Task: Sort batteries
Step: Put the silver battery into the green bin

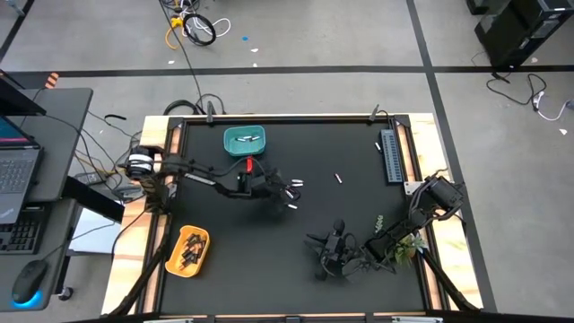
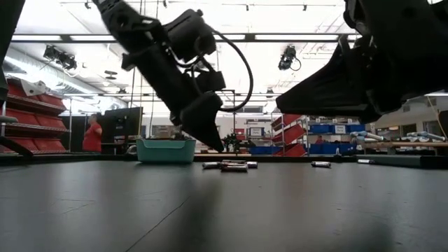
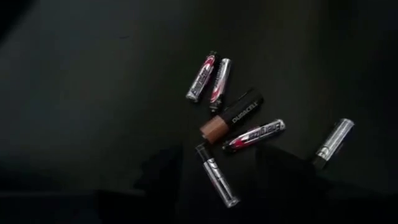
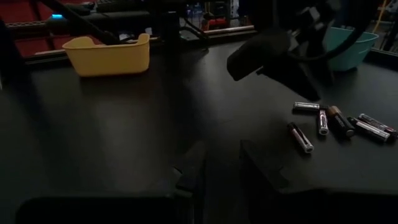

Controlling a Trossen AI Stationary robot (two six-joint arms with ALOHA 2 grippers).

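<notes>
The left end effector [image 1: 276, 190] hangs over the middle of the black desk [image 1: 233, 269] with its fingers [image 3: 165, 171] apart and empty, poised just above a loose cluster of batteries [image 3: 233, 124] that lie on the desk near the teal bin [image 1: 244, 141]. One silver battery [image 3: 217, 176] lies between the two fingertips, not gripped. The right end effector [image 1: 334, 267] waits near the desk's front edge, fingers partly apart and holding nothing, well away from the cluster.
</notes>
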